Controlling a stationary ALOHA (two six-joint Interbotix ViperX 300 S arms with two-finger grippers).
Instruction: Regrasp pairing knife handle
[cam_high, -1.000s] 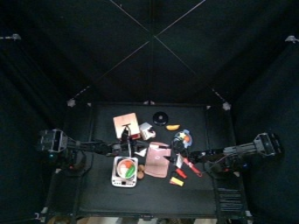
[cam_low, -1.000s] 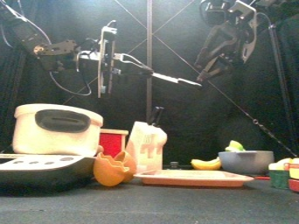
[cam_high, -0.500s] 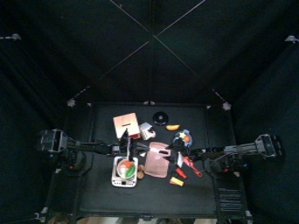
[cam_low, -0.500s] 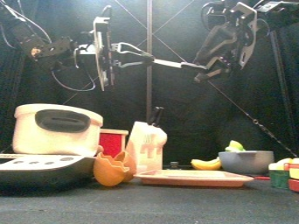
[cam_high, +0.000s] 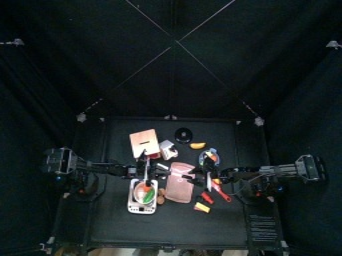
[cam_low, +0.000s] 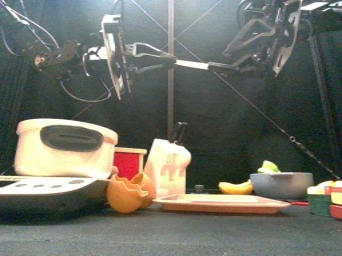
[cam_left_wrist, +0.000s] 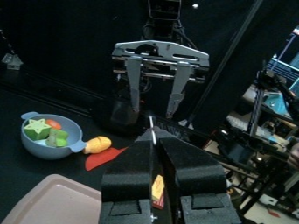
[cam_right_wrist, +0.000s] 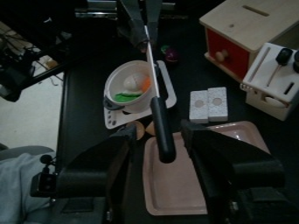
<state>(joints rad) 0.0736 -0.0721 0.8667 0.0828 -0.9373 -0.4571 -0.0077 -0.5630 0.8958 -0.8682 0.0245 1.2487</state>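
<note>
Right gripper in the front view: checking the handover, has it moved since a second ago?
Yes. The right gripper has moved up and slightly right against the central vertical pole.

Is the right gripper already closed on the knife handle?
No, open. In the right wrist view the right gripper has its jaws spread either side of the black knife handle, with gaps showing between them.

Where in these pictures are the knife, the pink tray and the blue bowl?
knife (cam_right_wrist: 165, 131): right wrist view, on its black handle.
pink tray (cam_low: 221, 205): front view, on its near rim.
blue bowl (cam_left_wrist: 49, 145): left wrist view, on its outer wall.
</note>
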